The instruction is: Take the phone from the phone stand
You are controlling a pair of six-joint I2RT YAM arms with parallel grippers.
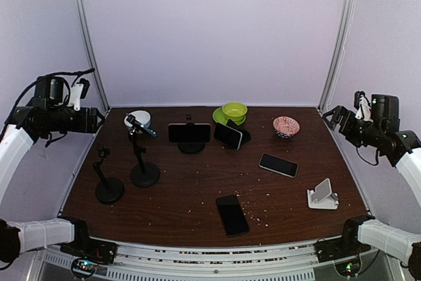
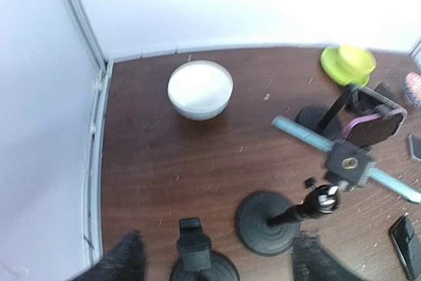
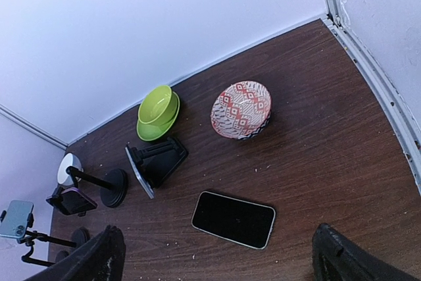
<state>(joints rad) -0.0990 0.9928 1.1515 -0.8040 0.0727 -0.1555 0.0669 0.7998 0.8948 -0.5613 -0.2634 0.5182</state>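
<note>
Surface: a dark brown table (image 1: 164, 195) strewn with crumbs, with pale walls on three sides.
Phone: the phone (image 1: 189, 133) sits sideways in the round-base stand (image 1: 191, 147) at the centre rear of the table. This is judged to be the task's phone.
Neighbouring items: a second phone (image 1: 227, 135) leans on a black wedge stand (image 1: 242, 132) just to the right, in front of the green bowl (image 1: 234, 110). Two more phones (image 1: 277, 164) (image 1: 232, 214) lie flat nearer the arms.
Step in hand: judged to be the start; the left arm is starting its approach and the phone is not yet lifted.
Next move: one arm has to reach in over the centre rear and close on the phone's edges while clearing the tall clamp stand (image 1: 143, 156).
Left gripper (image 1: 99, 120): raised at the left wall, fingers (image 2: 125, 258) wide apart, holding and touching nothing.
Right gripper (image 1: 331, 115): raised at the right wall, fingers (image 3: 99, 255) wide apart, likewise holding nothing.
</note>
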